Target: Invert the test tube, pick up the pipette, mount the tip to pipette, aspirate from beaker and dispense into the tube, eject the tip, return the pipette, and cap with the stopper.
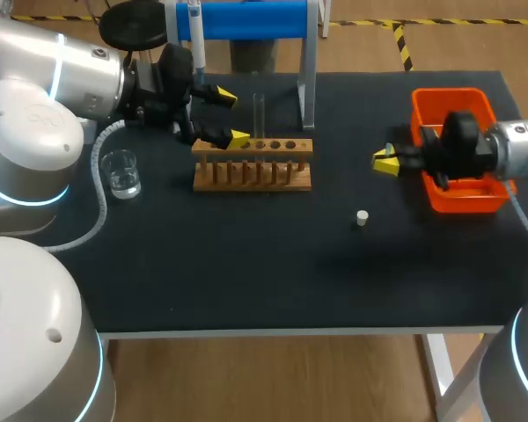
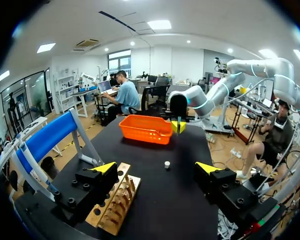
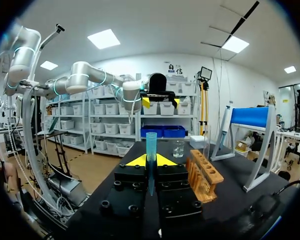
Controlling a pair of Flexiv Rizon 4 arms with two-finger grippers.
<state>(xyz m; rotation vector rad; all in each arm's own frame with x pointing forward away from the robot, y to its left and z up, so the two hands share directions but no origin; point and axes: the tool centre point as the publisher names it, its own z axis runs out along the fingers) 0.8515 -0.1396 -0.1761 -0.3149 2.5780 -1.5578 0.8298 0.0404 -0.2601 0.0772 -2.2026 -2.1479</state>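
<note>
Your left gripper [image 1: 231, 116] stands wide open high above the table; your right gripper [image 3: 150, 161] is closed on the blue tip [image 3: 151, 142]. With the pipette [image 1: 196, 35] on its stand, the beaker [image 1: 121, 173] untouched, the test tube [image 1: 259, 114] upright in the rack and the stopper [image 1: 362, 218] loose on the table, I judge most steps are not yet done.

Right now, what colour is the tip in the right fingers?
The pipette tip is translucent blue, clearest in the right wrist view.
</note>
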